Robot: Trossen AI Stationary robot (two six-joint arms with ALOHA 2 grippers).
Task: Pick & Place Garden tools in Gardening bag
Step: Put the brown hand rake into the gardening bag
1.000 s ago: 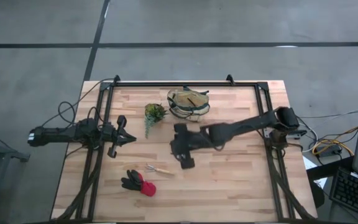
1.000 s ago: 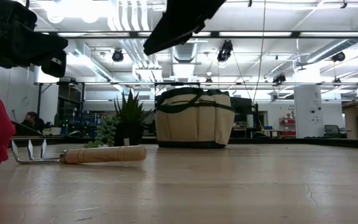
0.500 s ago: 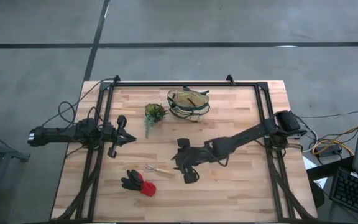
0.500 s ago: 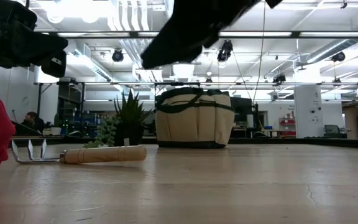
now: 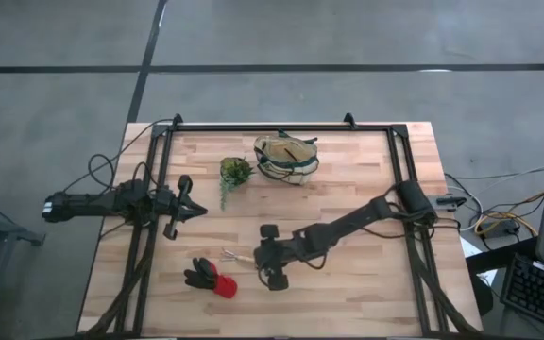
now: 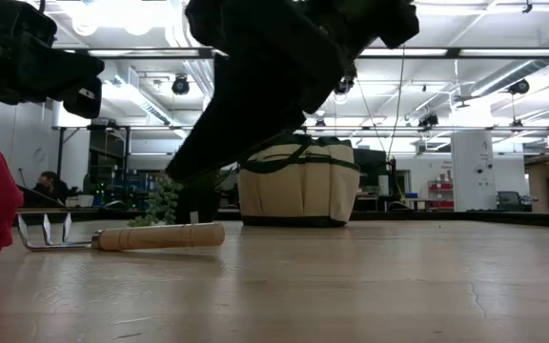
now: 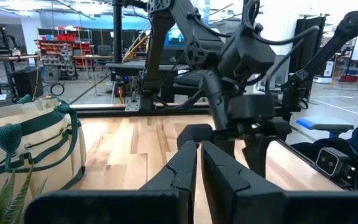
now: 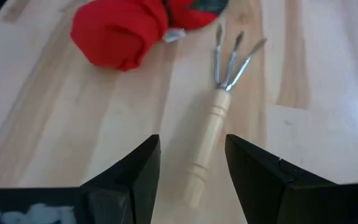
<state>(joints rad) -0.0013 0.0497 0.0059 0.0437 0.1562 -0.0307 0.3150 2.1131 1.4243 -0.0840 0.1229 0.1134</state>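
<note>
Workshop bench [image 5: 348,274], gardening bag [image 5: 286,156] at its far edge.
Right claw [image 8: 188,165] spread astride the hand rake [image 8: 219,109], low, aligned for pinching; gloves [image 8: 126,28] beside. Left claw [image 7: 199,168] pressed together, waiting.

**Wood, steel and cloth on the bench**

The table [image 5: 348,274] was pale wood, planked, smooth, with a soft sheen. The hand rake [image 8: 215,134] had a light, turned wooden handle, ringed with grooves, and three bare metal tines that shone dully. The gloves [image 8: 126,28] looked like red and black cloth, matt and creased. The gardening bag [image 6: 298,181] was tan woven fabric with dark green cloth trim. The right gripper [image 8: 188,180] had matt black fingers [image 8: 263,180], seemingly plastic. The table's frame [image 5: 281,127] was black metal.
</note>
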